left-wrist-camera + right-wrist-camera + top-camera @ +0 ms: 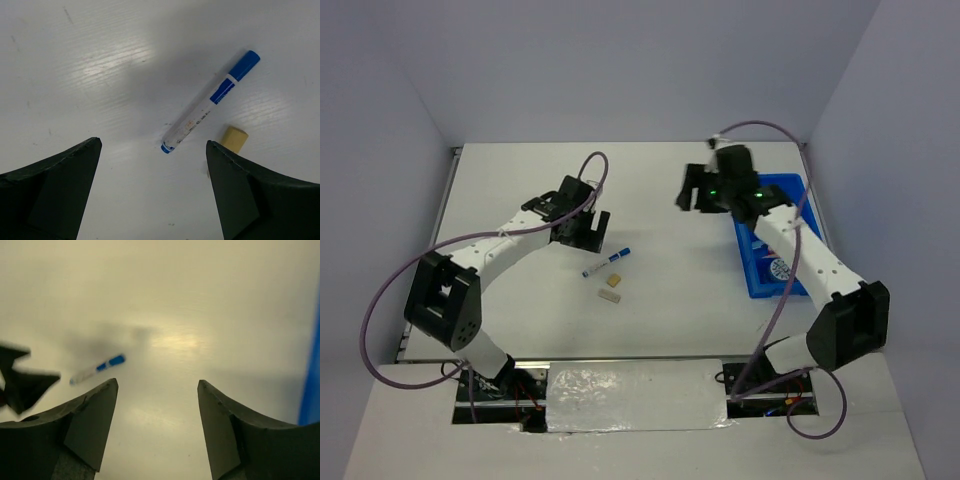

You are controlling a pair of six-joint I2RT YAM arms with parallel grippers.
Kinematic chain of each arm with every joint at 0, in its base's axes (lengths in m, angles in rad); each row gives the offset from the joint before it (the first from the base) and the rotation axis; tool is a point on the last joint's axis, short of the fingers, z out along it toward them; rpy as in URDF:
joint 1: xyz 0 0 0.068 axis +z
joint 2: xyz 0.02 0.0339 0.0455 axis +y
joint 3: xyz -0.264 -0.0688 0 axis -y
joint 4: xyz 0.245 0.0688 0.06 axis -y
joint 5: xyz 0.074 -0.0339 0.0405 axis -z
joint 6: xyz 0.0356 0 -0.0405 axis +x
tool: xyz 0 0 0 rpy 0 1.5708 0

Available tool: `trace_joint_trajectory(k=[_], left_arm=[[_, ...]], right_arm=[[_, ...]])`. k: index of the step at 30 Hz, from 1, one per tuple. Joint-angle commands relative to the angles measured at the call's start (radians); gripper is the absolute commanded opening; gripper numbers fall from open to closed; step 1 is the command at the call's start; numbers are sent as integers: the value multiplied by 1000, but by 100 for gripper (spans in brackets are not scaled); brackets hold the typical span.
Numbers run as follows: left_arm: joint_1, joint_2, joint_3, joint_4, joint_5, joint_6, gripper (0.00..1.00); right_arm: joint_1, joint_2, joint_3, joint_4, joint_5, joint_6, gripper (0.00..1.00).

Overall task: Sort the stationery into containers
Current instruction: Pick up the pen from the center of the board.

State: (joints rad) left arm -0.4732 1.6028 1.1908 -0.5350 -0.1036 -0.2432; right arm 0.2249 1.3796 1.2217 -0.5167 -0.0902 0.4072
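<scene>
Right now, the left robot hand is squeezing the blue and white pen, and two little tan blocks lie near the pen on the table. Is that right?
Not quite. The left gripper is open and holds nothing. The blue and white pen lies loose on the table, as the left wrist view shows. The two tan blocks do lie near it.

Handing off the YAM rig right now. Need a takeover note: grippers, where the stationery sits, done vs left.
Left gripper: open, empty, hovering over the marker pen.
Right gripper: open, empty, above bare table beside the blue tray.
On the table, none gripped: the marker pen, one eraser block next to it, and a second eraser block nearer the bases.
Done: one patterned disc lies in the tray. The right arm hides part of the tray.
Left: marker pen and both eraser blocks into the tray.
</scene>
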Motion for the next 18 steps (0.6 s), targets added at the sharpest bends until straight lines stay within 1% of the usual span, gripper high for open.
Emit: trace_joint_trajectory(k=[1,2,3,4,5,6,7,8,9,10,11,13,14,15,16,17,18], left_arm=[[28,-50,23,-42,-129,-92,99],[39,-64,26,-65,-177,-126,99],[69,-72,24,-89,-186,-190,99],[86,-81,23,-126,-188,-215,99],[105,-104,12,-146,-206,-241,99],[140,-121,6,-166,-218,-290,99],[160,-141,-3,-199,-231,-316,99],[177,-197,-25,-210,-235,-335,99],[209,-228,-37,-217,-235,-359,99],[223,-265,-48,-223,-232,-367,99],[238,-333,-69,-226,-229,-366,99],[248,-391,-85,-229,-226,-360,99],[254,-432,-97,-233,-222,-348,99],[257,-443,-100,-240,-213,-341,99],[258,-461,-102,-255,-208,-340,99],[262,-471,-114,-266,-202,-334,99],[263,-477,-118,-269,-183,-331,99]], right_arm=[[244,73,74,-69,97,-271,73],[320,137,113,-109,171,-225,74],[347,169,133,-130,225,-77,74],[370,202,153,-156,313,20,87],[395,249,176,-186,343,115,92],[437,266,177,-174,351,249,98],[465,285,177,-157,369,313,100],[491,332,199,-158,391,373,100],[542,361,220,-161,403,471,100],[560,399,251,-172,406,510,100],[580,486,341,-225,414,572,100],[617,582,448,-291,403,631,100],[622,677,557,-374,380,662,100],[628,718,612,-422,382,738,100],[651,787,719,-480,400,784,100],[668,809,757,-562,462,856,100],[679,822,774,-568,480,875,100]])
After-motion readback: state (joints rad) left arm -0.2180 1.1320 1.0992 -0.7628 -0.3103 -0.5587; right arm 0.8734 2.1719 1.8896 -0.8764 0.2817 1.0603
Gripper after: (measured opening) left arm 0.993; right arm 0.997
